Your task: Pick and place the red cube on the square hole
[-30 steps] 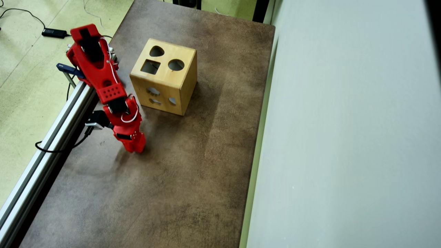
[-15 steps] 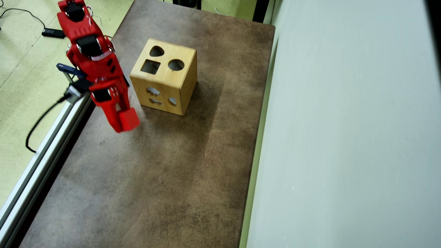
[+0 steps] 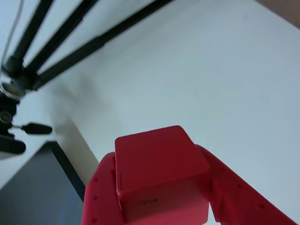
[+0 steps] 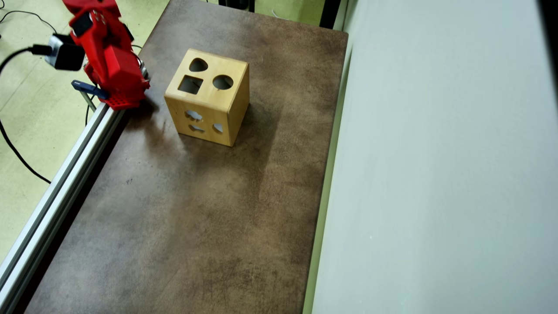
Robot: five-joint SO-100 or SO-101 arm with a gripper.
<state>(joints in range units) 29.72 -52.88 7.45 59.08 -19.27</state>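
The red cube (image 3: pixel 161 176) is a small matte block with flat square faces and slightly soft edges. On its front face there is a tiny dark mark, too small to read. In the wrist view the gripper (image 3: pixel 164 187) holds it, one red finger pressed on each side.

The wooden box (image 4: pixel 208 98) stands on the brown table (image 4: pixel 196 218). The square hole (image 4: pixel 190 84) is a dark cutout in its top face, and the arm (image 4: pixel 107 52) is left of the box, at the table edge.
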